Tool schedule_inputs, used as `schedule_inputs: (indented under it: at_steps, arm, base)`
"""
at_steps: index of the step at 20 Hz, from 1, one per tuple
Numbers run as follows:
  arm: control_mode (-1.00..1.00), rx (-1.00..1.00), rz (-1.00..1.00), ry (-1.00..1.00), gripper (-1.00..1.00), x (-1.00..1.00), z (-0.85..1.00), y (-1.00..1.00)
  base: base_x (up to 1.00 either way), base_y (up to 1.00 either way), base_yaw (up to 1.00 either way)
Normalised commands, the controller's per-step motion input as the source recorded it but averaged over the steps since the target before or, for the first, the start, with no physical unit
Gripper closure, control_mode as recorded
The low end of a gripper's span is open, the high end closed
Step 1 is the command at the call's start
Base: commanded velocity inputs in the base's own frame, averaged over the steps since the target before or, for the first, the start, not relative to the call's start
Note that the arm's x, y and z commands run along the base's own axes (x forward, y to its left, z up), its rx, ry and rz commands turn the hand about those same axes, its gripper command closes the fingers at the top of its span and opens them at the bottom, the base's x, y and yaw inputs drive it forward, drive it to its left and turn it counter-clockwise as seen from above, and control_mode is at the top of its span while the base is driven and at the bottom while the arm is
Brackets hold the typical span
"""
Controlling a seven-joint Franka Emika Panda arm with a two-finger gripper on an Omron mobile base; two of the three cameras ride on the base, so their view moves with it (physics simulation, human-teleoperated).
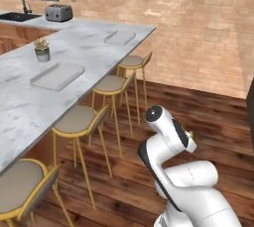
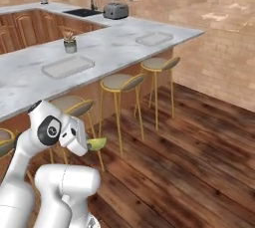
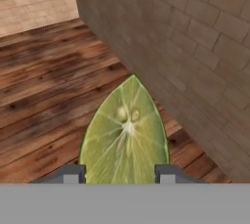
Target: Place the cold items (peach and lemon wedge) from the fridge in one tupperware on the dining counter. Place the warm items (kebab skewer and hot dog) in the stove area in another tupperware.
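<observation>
The lemon wedge (image 3: 125, 135), pale green with its cut face showing, sat clamped between the gripper's (image 3: 122, 173) fingertips, point outward.

a kitchen: marble counter (image 1: 74, 52), sink (image 1: 17, 17), toaster (image 1: 58, 12), bar stools (image 1: 111, 85).

My arm (image 1: 171, 171) is glossy white, its rounded segments split by dark joint bands; a black round cap marks one joint; my finger tips (image 3: 73, 173) are small and dark grey.

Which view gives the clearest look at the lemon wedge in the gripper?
The hand view: the lemon wedge shows its cut face between the fingertips. The right base view shows just a green sliver beside the hand; the left base view, a small yellowish speck.
</observation>
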Motion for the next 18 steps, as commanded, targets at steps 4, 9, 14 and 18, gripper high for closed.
schedule_inputs:
  at_steps: [4,9,14,18]
  arm:
    - [1.0,0.0,0.0,0.0,1.0,0.0,0.0,0.0]
    - [1.0,0.0,0.0,0.0,1.0,0.0,0.0,0.0]
    - [1.0,0.0,0.0,0.0,1.0,0.0,0.0,0.0]
    - [1.0,0.0,0.0,0.0,1.0,0.0,0.0,0.0]
  base:
    - [0.99,-1.0,0.16]
    - [1.0,-1.0,0.18]
    - [1.0,-1.0,0.2]
    - [1.0,-1.0,0.21]
